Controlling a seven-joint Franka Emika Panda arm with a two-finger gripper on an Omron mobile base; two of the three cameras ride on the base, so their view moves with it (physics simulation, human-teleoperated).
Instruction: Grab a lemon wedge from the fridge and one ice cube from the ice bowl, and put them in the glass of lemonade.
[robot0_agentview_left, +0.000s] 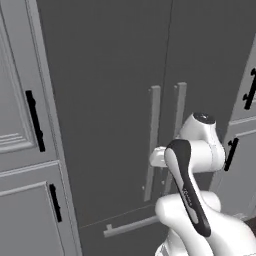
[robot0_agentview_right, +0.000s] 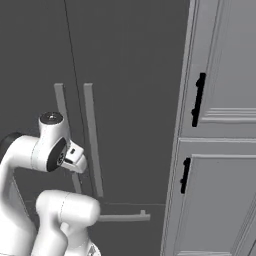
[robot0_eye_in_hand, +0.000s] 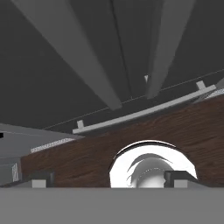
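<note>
Left base view is showing the fridge (robot0_agentview_left: 115, 90), tall and dark grey, standing straight ahead with both doors shut. Two long light grey bar handles (robot0_agentview_left: 154, 140) are running upright side by side near the middle seam, and a third horizontal handle (robot0_agentview_left: 131, 226) is crossing the bottom drawer below them. Pale panelled cabinets (robot0_agentview_left: 20, 100) with black handles are flanking the fridge on the left and on the right. The white arm (robot0_agentview_left: 195, 165) is rising from the lower right, its upper joints sitting just in front of the right-hand bar.

Right base view is offering the same fridge from the other side: the two bars (robot0_agentview_right: 92, 140) are appearing left of centre, the drawer handle (robot0_agentview_right: 122, 217) low down, and a tall pale cabinet (robot0_agentview_right: 220, 125) is taking up the right part. Here the arm is standing at lower left, its wrist close beside the left bar.

Hand view is looking down along the door, with the two bars converging downward, the drawer handle (robot0_eye_in_hand: 144, 111) slanting across, and a strip of dark wood floor (robot0_eye_in_hand: 87, 153) beneath. The two dark fingertips (robot0_eye_in_hand: 41, 178) of the hand (robot0_eye_in_hand: 109, 180) are sitting far apart at the bottom edge, so the hand is wide open and is holding nothing. Open room is lying between the hand and the door front.
</note>
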